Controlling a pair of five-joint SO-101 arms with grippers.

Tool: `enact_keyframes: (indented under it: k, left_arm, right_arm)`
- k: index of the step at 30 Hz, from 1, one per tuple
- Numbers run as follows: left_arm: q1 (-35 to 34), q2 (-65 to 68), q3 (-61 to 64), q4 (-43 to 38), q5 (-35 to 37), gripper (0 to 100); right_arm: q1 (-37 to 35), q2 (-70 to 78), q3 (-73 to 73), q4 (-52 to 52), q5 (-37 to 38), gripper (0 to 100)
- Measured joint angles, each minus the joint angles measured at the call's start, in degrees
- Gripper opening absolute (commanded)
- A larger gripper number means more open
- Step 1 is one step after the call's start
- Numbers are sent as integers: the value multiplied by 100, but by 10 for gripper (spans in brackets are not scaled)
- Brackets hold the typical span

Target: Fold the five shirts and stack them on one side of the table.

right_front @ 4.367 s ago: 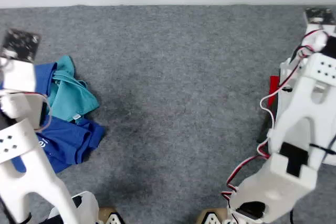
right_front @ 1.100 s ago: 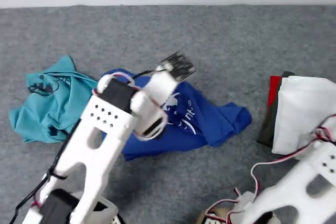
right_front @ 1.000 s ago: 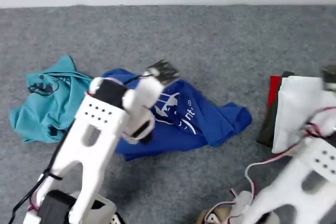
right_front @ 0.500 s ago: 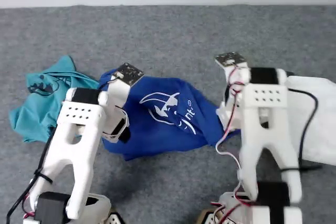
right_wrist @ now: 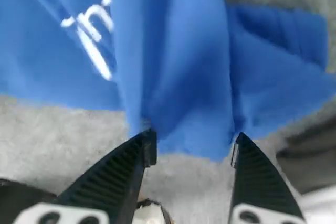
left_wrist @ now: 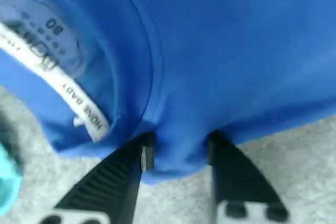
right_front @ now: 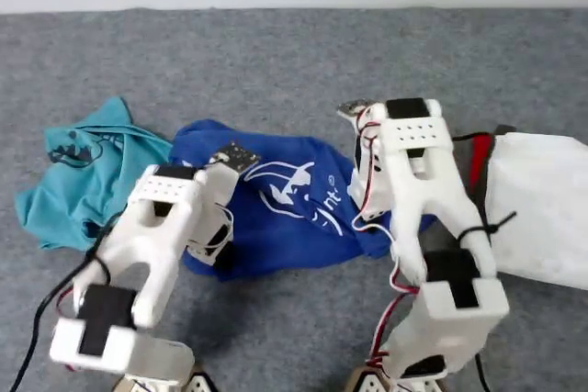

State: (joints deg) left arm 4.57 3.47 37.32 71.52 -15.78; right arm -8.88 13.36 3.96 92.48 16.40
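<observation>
**Blue shirt straddled at both ends, grip not yet taken**

The blue shirt [right_front: 294, 199] is found crumpled in the middle of the grey table [right_front: 276, 61], print side up, and it is being approached from two sides at once. The left gripper [left_wrist: 178, 148] is set low at the shirt's near edge beside the neck label [left_wrist: 79, 103], its fingers held apart with a bulge of blue cloth between them. The right gripper [right_wrist: 192, 145] is placed at the opposite end, jaws spread wide over a bunched fold, nothing pinched yet.

For this step to go well, a single clean layer of hem should be caught on each side rather than a thick wad. The two pinches should be closed together so that the cloth can be drawn taut and laid flat. On the right, several folds are gathered under the jaws, and a twisted spread could result if all of them are taken.

The teal shirt [right_front: 83, 181] is lying loose just beside the blue one, its edge touching it, so it may be dragged along. The folded white shirt [right_front: 542, 208] is resting on the right side of the table with a red edge [right_front: 476, 161] showing under it, close behind the right arm. That stack could be nudged by a wide pull.
</observation>
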Motion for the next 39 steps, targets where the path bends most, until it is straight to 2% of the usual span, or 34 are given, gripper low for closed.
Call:
enact_keyframes:
  k: [4, 9, 14, 22, 26, 30, 35, 39]
  left_arm:
    - [26, 369, -308, 0, 44, 17]
    - [35, 457, -413, 0, 79, 15]
    - [35, 457, -422, 0, 79, 15]
    - [220, 352, -334, 35, 378, 15]
    - [580, -466, 299, 0, 431, 18]
    - [782, -1952, 941, 255, 440, 43]
    - [422, -3815, 949, 879, 440, 207]
    - [88, -4897, 949, 1046, 440, 232]
  right_arm:
    - [35, 343, 0, -299, 0, 201]
    - [35, 651, 0, -624, 123, 6]
    - [35, 695, -475, -404, 510, 9]
    - [88, 695, -2664, 800, 1011, 9]
    - [255, 659, -2927, 800, 1257, 9]
    - [316, 141, -2567, 800, 1459, 9]
    - [299, -809, -1723, 800, 1697, 9]
    - [299, -1574, -1459, 809, 1899, 9]
